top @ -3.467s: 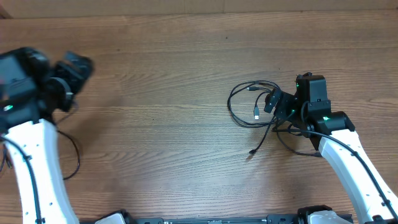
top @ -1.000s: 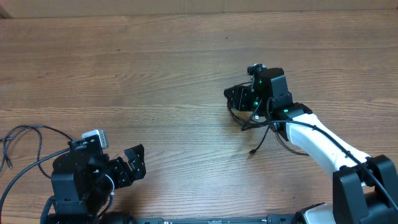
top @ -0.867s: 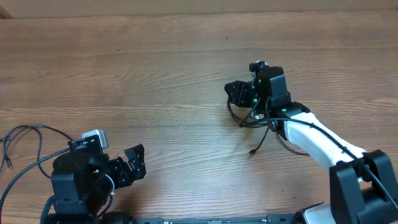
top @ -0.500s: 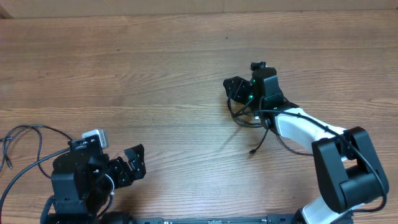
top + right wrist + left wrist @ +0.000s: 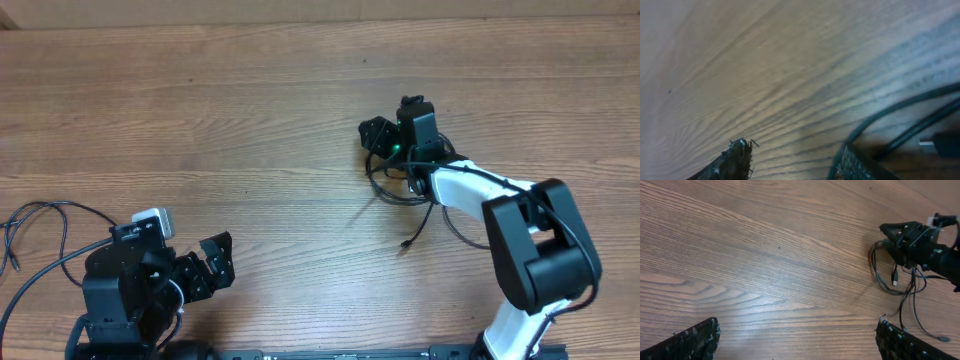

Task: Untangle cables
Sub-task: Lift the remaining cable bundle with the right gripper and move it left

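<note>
Wood table [image 5: 250, 100], overhead: right jaws have swung left onto the cables [image 5: 398, 196], so a grab looks close. Left jaws parked high over the table, wide open, empty; arm lead [image 5: 40, 204] beside them. Left wrist: bundle's tangled, far right. Right wrist: jaws approx half open, nothing btw them, one of the cables just beside a finger [image 5: 852, 162].

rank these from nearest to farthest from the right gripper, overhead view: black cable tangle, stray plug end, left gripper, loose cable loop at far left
1. tangle of thin black cables, right by the right gripper
2. stray black cable plug end, lower in the view
3. left gripper, lower left
4. loose thin black cable loop, far left edge
</note>
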Controlling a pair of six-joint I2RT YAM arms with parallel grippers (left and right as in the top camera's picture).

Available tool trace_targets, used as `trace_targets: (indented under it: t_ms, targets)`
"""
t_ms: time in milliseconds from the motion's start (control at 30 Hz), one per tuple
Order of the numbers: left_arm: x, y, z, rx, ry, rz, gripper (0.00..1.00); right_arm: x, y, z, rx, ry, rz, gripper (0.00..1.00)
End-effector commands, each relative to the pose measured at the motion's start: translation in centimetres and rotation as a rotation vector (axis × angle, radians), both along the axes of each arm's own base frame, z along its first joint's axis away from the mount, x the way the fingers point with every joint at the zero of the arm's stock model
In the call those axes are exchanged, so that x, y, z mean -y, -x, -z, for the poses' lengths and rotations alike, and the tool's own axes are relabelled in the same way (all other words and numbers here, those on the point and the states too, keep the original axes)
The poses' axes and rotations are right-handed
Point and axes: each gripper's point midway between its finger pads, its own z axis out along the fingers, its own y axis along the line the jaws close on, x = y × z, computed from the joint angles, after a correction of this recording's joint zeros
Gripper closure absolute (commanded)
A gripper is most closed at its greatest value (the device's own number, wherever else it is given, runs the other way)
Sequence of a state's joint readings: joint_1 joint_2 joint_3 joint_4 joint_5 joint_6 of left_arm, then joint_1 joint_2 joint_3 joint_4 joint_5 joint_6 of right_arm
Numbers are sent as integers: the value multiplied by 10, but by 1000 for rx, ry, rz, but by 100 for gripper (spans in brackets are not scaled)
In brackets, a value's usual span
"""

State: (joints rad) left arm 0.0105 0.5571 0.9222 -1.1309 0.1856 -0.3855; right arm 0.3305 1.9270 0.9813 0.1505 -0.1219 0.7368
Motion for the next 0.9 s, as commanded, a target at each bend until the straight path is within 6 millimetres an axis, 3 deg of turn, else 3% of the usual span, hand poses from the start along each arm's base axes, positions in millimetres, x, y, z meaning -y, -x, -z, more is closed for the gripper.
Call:
trace_targets:
  t_ms: [0, 267, 500, 767, 800, 867]
  targets:
    - [-1, -1, 3, -10, -5, -5, 0, -3, -3, 3, -18, -17, 32, 45]
    - [-1, -1, 3, -10, -5, -5, 0, -9, 3, 11, -39, -11, 19, 43]
    - [-1, -1, 3, -10, -5, -5, 0, -38, 21, 29, -94, -32, -67, 46]
    - [-1, -1, 3, -10, -5, -5, 1, -35, 38, 44, -184, -3, -65, 79]
    - [-1, -1, 3, -10, -5, -5, 0, -40, 44, 44, -190, -4, -116, 87]
    - [-1, -1, 3, -10, -5, -5, 0, -49, 49, 41, -180, -21, -202, 91]
